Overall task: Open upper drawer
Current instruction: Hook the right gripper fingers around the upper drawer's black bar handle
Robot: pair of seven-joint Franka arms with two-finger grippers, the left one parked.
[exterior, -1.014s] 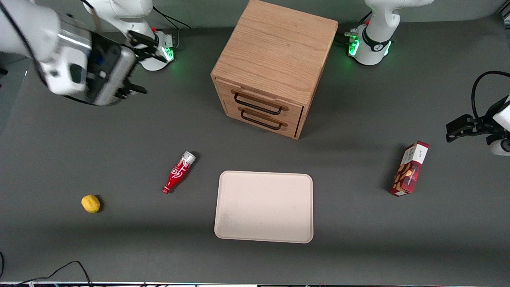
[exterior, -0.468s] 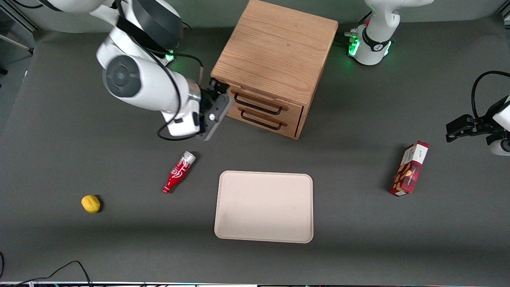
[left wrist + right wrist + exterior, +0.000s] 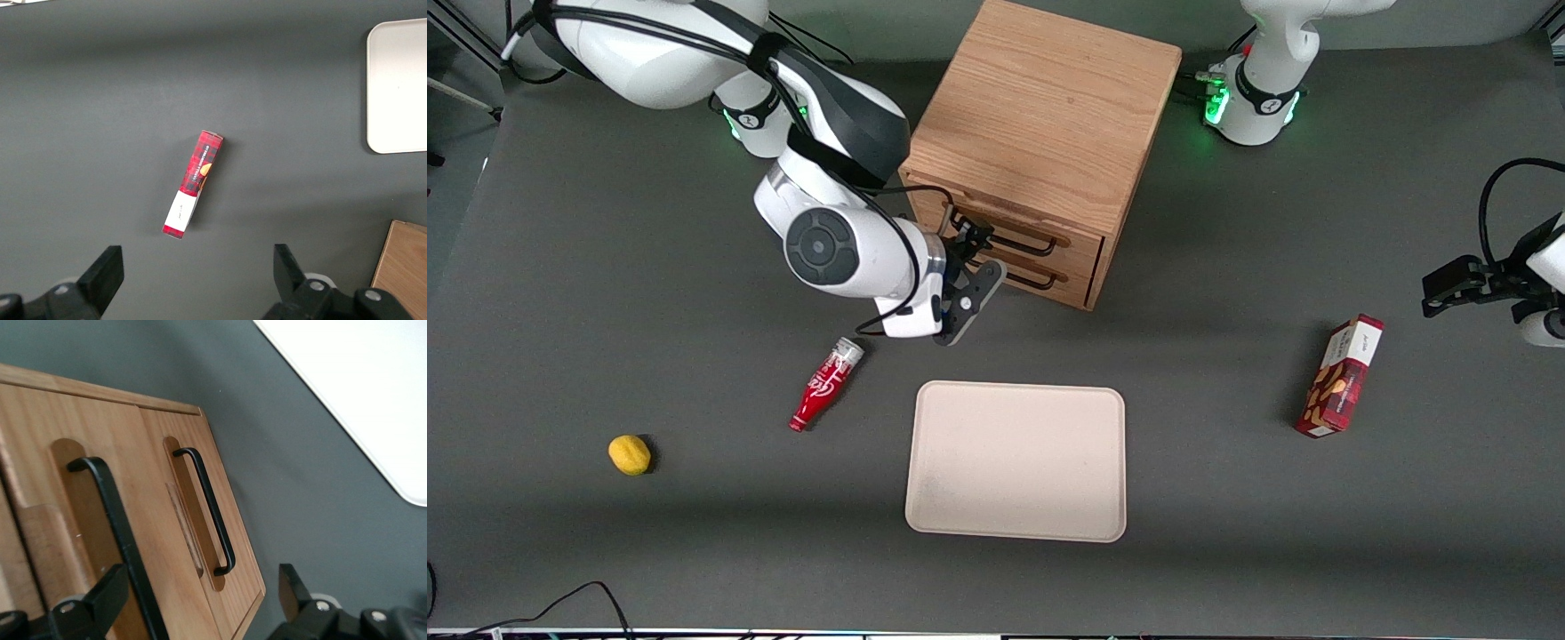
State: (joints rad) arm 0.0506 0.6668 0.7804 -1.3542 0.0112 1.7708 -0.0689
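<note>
Gripper at upper drawer front, not yet on pull

Gripper (image 3: 971, 253) fingers spread, nothing held, just in front of upper drawer (image 3: 1014, 229) of the cabinet (image 3: 1049, 116) near the table's back edge, mid-width. Handle (image 3: 120, 533) runs across the drawer front, right by one fingertip; drawer looks shut.

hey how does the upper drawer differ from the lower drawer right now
The upper drawer sits directly under the cabinet top; the lower drawer sits beneath it, nearer the table. The gripper, open, is at the upper drawer's handle, while the lower drawer's handle is untouched. Both are shut, light oak, with black wire pulls.
</note>
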